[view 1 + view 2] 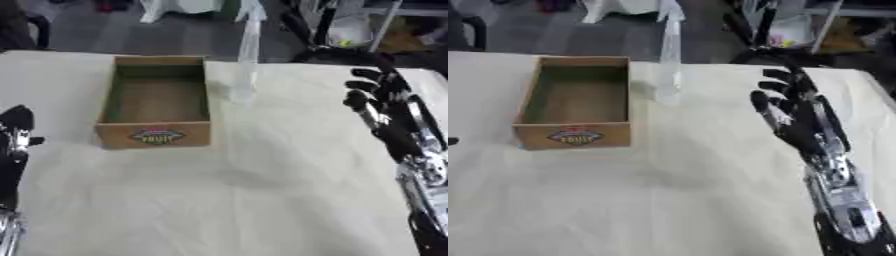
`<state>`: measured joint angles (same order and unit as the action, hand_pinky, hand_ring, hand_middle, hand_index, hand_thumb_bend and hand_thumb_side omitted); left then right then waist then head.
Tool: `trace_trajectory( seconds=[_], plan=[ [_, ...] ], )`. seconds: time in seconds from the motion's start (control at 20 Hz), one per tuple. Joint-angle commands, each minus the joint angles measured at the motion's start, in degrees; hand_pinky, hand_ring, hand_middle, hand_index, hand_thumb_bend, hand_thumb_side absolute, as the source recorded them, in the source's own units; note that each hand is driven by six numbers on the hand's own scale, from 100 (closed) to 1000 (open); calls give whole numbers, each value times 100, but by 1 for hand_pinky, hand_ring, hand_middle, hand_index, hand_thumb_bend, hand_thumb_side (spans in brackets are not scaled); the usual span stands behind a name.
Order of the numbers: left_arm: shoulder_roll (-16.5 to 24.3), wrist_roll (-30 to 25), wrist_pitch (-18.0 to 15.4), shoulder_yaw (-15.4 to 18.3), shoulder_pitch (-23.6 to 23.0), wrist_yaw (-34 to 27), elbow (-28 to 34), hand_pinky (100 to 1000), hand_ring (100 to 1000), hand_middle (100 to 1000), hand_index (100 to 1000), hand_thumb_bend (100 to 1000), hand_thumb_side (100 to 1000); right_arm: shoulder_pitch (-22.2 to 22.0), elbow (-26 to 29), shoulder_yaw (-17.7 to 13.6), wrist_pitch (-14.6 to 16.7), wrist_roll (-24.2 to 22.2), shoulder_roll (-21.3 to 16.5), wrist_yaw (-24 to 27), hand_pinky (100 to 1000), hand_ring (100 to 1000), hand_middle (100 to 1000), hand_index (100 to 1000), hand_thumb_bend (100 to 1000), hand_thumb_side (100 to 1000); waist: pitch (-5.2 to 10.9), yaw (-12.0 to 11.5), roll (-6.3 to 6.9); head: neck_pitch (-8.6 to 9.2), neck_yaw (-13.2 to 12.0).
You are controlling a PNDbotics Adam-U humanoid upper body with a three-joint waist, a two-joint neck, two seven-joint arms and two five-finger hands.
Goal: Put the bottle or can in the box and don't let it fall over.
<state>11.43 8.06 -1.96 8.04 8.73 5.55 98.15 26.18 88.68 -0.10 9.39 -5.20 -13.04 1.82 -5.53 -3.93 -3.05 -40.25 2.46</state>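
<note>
**Bottle stood beside an empty box, robot hands not yet on it**

The clear bottle [248, 60] stood upright on the cloth-covered bench [262, 200], just beside the far right corner of the wooden box [156, 102]. It was tall and narrow, and that is probably why it stood outside the box with room on its right: a hand coming from that side could take it by the body without knocking the box wall.

The right robot hand [791, 112] hung to the right of the box, near the bottle but apart from it, fingers bent in a loose, open curve, holding nothing. Its palm seemed turned toward the bottle, which would suit a sideways approach. The left robot hand [16, 131] showed only in part at the picture's left edge, to the left of the box and well apart from it; whether its fingers were straight or curled could not be told.

The box sat open-topped with its labelled short wall facing the robot. Inside, only the bare floor and dark green walls were visible; nothing lay in it. The box looked shallow beside so tall a bottle, so it would likely offer little support once the bottle was set inside.
</note>
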Motion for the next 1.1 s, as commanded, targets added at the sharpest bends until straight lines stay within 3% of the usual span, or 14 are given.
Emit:
trace_trajectory(
  seconds=[0.05, 0.2, 0.3, 0.45, 0.75, 1.1],
  plan=[
    [7, -32, -7, -19, 36, -35, 56, 666, 868, 780, 840, 462, 765, 433, -478, 47, 37, 32, -88, -237, 664, 837, 849, 1000, 494, 441, 99, -45, 39, -16, 81],
    [-2, -49, -12, -35, 40, -48, 54, 666, 869, 780, 840, 462, 765, 851, -1096, 62, 76, 90, -42, -488, 707, 909, 917, 1000, 600, 420, 118, -136, 50, 2, 161],
    [-6, -62, -13, -46, 43, -55, 51, 666, 869, 780, 840, 462, 765, 1082, -1559, 49, 113, 105, 11, -646, 729, 943, 955, 1000, 623, 415, 127, -198, 55, 16, 215],
    [-10, -85, -18, -69, 60, -66, 52, 666, 869, 780, 840, 462, 764, 1352, -2228, 3, 144, 145, 124, -724, 748, 968, 984, 1000, 702, 459, 132, -297, 64, 48, 314],
    [-19, -178, -35, -155, 156, -98, 62, 667, 869, 780, 840, 464, 763, 1795, -3139, -224, 253, 468, 314, -1048, 770, 987, 995, 1000, 730, 486, 95, -614, 66, 124, 575],
    [6, -240, -48, -203, 284, -106, 103, 667, 869, 781, 841, 465, 763, 2206, -3535, -465, 340, 917, 152, -1445, 780, 988, 987, 1000, 733, 502, -41, -962, 12, 260, 850]
  ],
)
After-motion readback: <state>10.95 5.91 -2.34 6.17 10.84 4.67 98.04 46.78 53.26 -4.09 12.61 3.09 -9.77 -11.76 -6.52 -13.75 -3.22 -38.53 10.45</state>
